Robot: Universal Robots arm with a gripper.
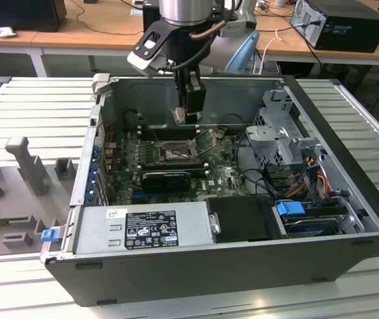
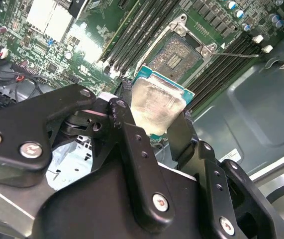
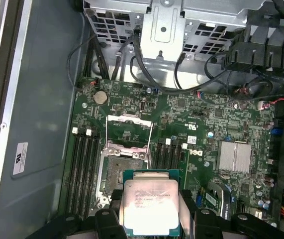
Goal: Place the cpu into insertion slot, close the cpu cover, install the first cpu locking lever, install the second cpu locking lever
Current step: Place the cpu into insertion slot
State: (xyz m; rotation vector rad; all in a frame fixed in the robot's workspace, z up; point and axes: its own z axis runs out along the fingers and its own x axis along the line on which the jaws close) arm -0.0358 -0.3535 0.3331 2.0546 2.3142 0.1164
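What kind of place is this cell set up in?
Likely a robotics or electronics lab bench: an open computer case lies on a slatted metal table, wooden desks behind carry another computer and cables, and the gripper holds the cpu.

1. In the second wrist view the tool (image 2: 154, 113) clamps the cpu (image 2: 157, 102). Its fingers (image 2: 180, 137) cover the chip's two gripped edges and lower part.
2. There the cpu hides the near corner of the insertion slot (image 2: 176, 52).
3. In the first wrist view the picture's edge cuts off the tool's body.
4. In the exterior view the arm (image 1: 186, 10) is cut off at the top edge, and the slot's pins are too small to tell.
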